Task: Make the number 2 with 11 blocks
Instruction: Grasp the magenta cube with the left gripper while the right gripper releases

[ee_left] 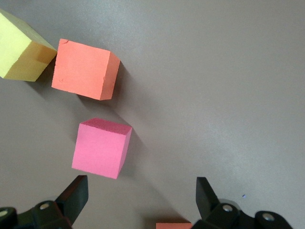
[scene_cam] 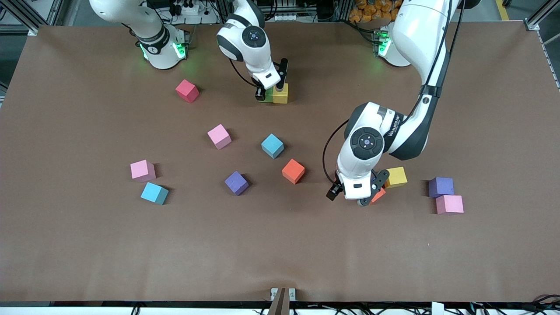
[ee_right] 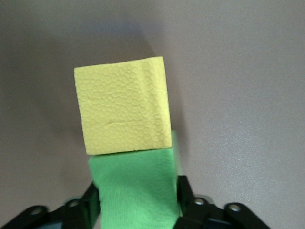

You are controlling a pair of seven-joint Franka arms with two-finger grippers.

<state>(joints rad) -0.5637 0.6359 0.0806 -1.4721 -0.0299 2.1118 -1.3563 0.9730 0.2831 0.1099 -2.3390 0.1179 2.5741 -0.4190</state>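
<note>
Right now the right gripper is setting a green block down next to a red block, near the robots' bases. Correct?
Not quite. The right gripper has the green block beside a yellow block, not a red one. The right wrist view shows both touching; the rest holds.

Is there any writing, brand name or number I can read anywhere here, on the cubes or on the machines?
On the left arm: a short line of white lettering on a dark band near the wrist, too small and blurred to read.
On the cubes, such as the yellow cube and green cube at the right tool: no text.
On the table: no text.
</note>
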